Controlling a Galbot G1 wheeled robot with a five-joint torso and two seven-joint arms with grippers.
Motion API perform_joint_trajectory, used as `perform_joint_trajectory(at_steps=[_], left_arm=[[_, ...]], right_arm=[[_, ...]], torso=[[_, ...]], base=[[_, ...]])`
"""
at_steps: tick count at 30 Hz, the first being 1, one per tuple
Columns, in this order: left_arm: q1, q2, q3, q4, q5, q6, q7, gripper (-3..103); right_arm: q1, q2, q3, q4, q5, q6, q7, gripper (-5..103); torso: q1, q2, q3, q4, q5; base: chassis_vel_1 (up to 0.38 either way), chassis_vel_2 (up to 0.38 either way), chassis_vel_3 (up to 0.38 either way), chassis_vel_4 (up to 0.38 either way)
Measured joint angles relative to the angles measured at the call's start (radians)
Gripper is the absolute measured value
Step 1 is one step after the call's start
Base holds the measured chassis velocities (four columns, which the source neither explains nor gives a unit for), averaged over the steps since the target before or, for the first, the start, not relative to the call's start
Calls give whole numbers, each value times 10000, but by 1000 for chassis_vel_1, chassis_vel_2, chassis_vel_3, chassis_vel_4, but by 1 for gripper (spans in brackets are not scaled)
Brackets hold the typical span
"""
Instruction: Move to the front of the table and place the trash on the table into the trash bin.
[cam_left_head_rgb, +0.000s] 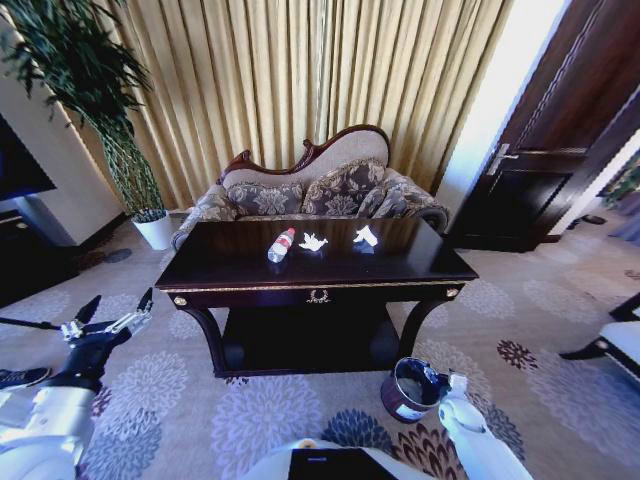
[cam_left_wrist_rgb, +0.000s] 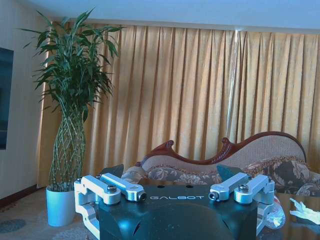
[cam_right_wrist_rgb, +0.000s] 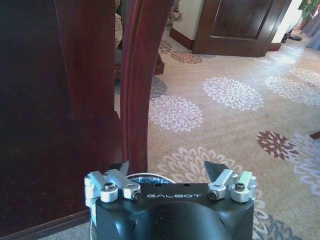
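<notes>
The table (cam_left_head_rgb: 317, 268) stood square in front of the robot, a large dark glossy rectangle with gold trim along its front edge, a small gold emblem at the middle of the apron, curved legs and a lower shelf. On its top lay the trash: a small clear bottle (cam_left_head_rgb: 281, 245) with a red cap and a red-and-white label, lying on its side left of centre; a crumpled white paper wad (cam_left_head_rgb: 314, 242) just beside it to the right; and a 2nd white wad (cam_left_head_rgb: 365, 236) farther right, apart from the first.

The trash bin (cam_left_head_rgb: 410, 389) sat on the patterned carpet by the table's front right leg, a small round dark bucket with a pale bluish rim and a white label on its side.

The left gripper (cam_left_head_rgb: 120, 307) was held higher than the table top at the robot's left, short of the table and well apart from the trash, its fingers spread wide. In the left wrist view its fingertips (cam_left_wrist_rgb: 128, 190) also stood apart. The right gripper (cam_right_wrist_rgb: 167, 169) was at the bin's right rim (cam_right_wrist_rgb: 148, 177), close to the table leg (cam_right_wrist_rgb: 137, 85), its 2 dark fingertips parted with the rim between them.

Behind the table stood a patterned sofa (cam_left_head_rgb: 312, 190), and a tall plant in a white pot (cam_left_head_rgb: 153, 229) stood to the left.
</notes>
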Motion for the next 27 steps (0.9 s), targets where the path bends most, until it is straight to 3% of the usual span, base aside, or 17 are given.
perform_joint_trajectory(at_steps=[4,15,20,27], left_arm=[[-4,-14,17,0,-1,0,2,100],[-26,-41,87,0,0,-3,4,100],[-53,-40,88,0,-30,-17,3,100],[-164,15,126,0,-78,-25,-20,100]], right_arm=[[-1,0,-15,0,-19,-3,6,99],[-156,-22,82,335,160,-307,27,100],[-688,-193,465,2125,834,-543,29,100],[-1831,-904,1168,6321,1214,-848,-55,100]], torso=[[0,0,0,0,0],[0,-1,0,-1,1],[0,0,0,0,1],[0,0,0,-1,0]], base=[[0,0,0,0],[0,0,0,0],[0,0,0,0],[0,0,0,0]])
